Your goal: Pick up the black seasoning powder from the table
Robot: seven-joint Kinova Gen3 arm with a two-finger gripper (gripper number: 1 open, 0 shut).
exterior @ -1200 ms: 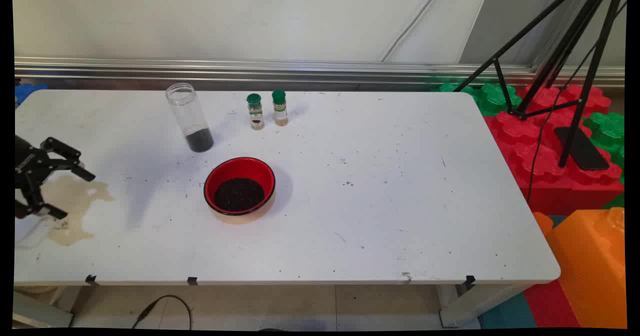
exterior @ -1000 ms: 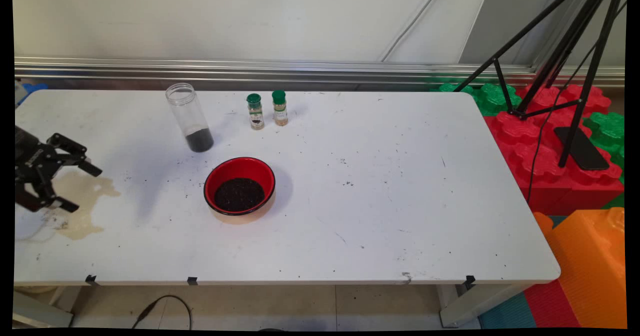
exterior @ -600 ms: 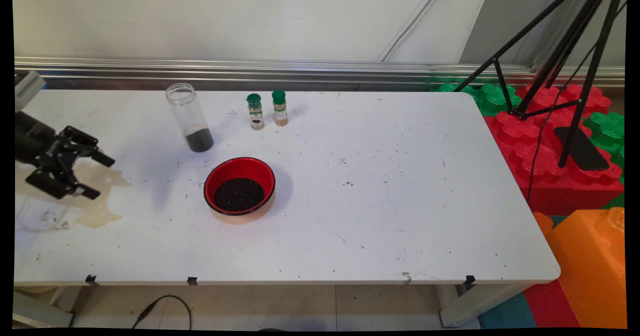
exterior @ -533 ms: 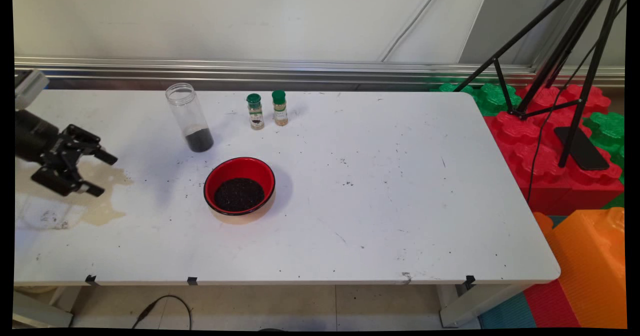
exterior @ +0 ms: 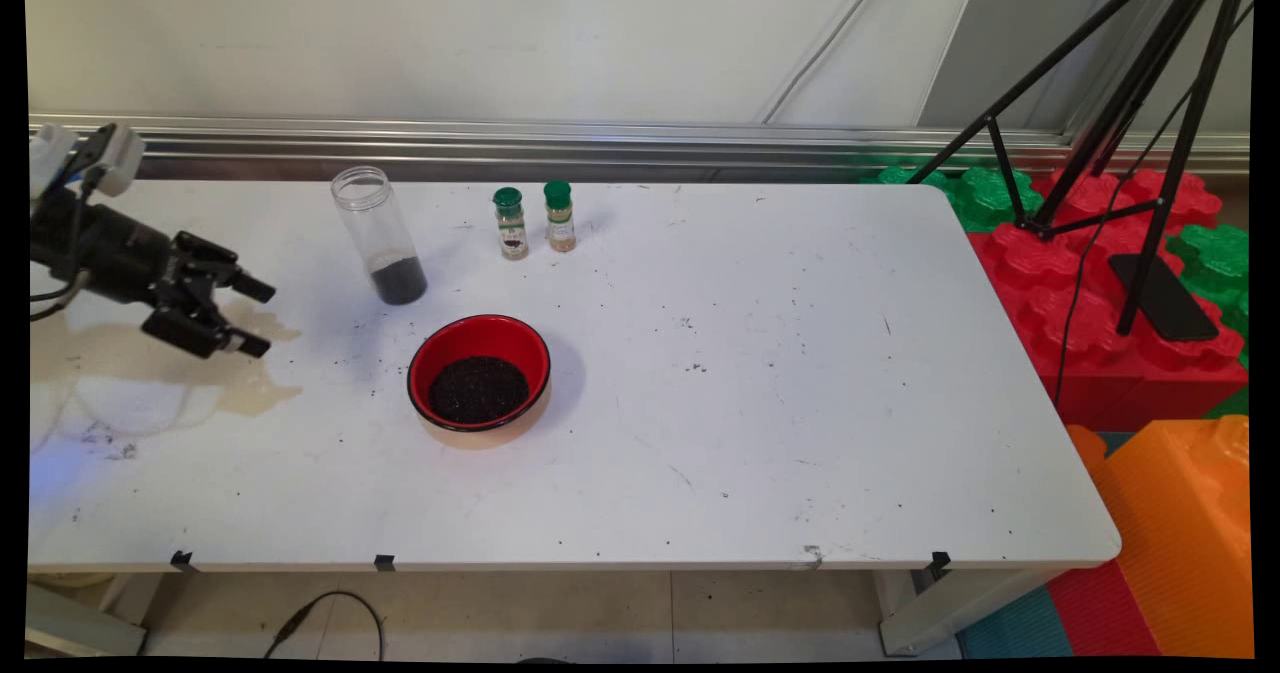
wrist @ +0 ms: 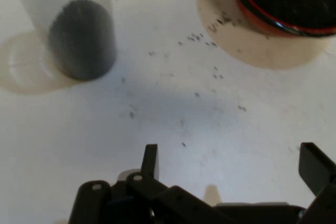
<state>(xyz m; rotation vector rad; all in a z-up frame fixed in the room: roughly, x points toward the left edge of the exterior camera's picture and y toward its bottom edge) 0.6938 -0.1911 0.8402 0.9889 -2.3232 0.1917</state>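
Note:
My black gripper (exterior: pixel 257 315) hangs open and empty over the table's left side, fingers pointing right. A clear plastic jar (exterior: pixel 379 235) with a dark layer at its bottom stands upright to its right, toward the back. In front of the jar sits a red bowl (exterior: pixel 479 370) filled with dark grains. In the hand view the gripper (wrist: pixel 233 163) is at the bottom, the jar (wrist: pixel 73 30) at upper left and the bowl (wrist: pixel 286 1) at upper right, both some way off. Nothing lies between the fingers.
Two small green-capped spice bottles (exterior: pixel 511 223) (exterior: pixel 559 216) stand at the back of the white table (exterior: pixel 800 373). A brownish shadow falls on the tabletop below the gripper. Dark crumbs are scattered near the bowl. A black tripod (exterior: pixel 1130 133) and coloured blocks (exterior: pixel 1110 283) stand off the right end.
The gripper has travelled right and toward the back, from the left edge toward the jar, staying open and empty. Jar, bowl and bottles have not moved.

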